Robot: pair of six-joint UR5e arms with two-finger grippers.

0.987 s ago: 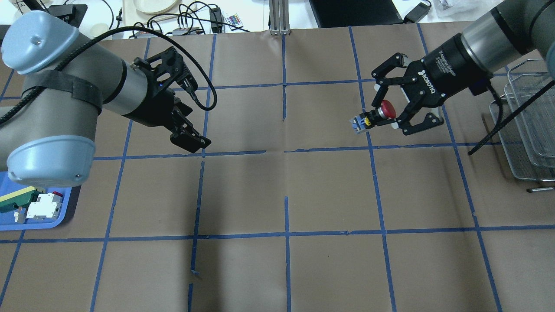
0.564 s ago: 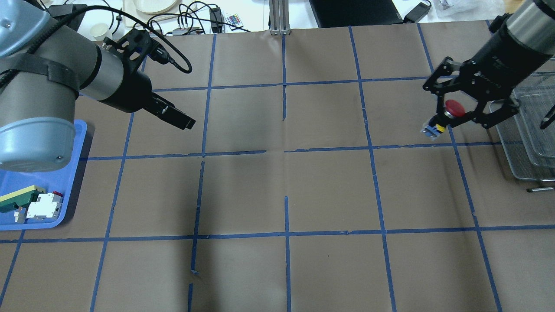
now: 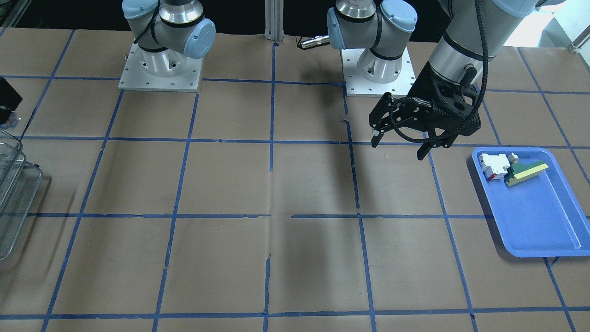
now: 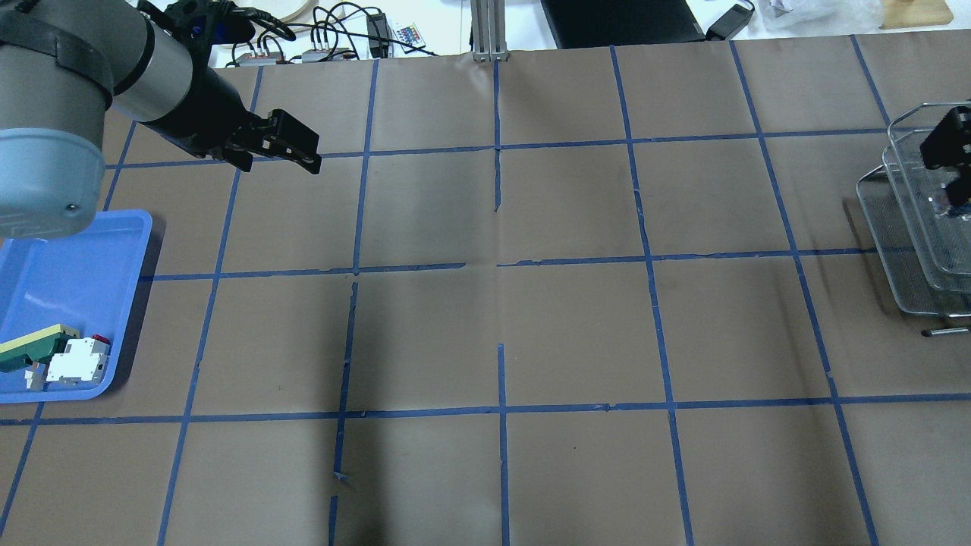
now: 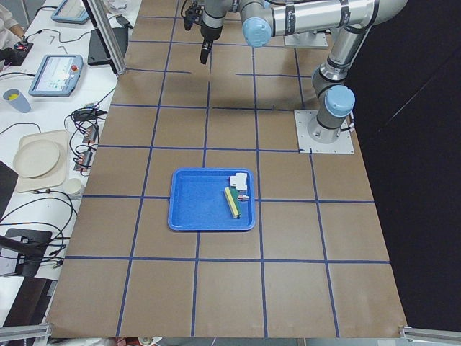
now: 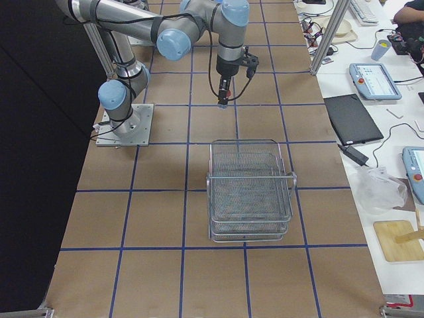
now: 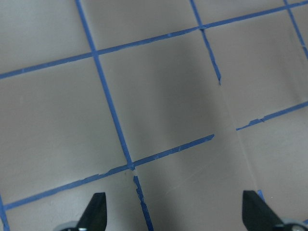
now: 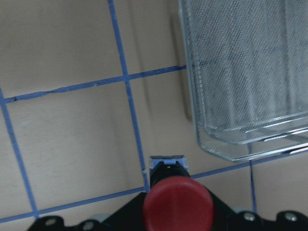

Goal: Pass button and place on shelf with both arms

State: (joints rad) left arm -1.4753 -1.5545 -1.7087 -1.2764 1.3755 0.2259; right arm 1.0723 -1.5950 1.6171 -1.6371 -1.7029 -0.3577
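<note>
The button's red cap (image 8: 178, 204) fills the bottom of the right wrist view, with its black body and blue base in front. My right gripper (image 6: 224, 93) is shut on the button and holds it above the table, just off the end of the wire mesh shelf (image 6: 248, 192). In the overhead view the right gripper (image 4: 954, 182) sits at the right edge by the shelf (image 4: 903, 250). The shelf's corner (image 8: 250, 72) shows beside the button. My left gripper (image 3: 398, 145) is open and empty, raised over the table near the blue tray; it also shows in the overhead view (image 4: 281, 148).
A blue tray (image 4: 68, 258) at the table's left end holds a white-and-red block (image 4: 76, 360) and a green-and-yellow wedge (image 4: 34, 345). Cables, plates and devices lie beyond the table's far edge. Brown paper with a blue tape grid covers the table.
My right gripper has carried the button to the right, from mid-table to the shelf. My left arm has drawn back toward the far left, uncovering the blue tray.
</note>
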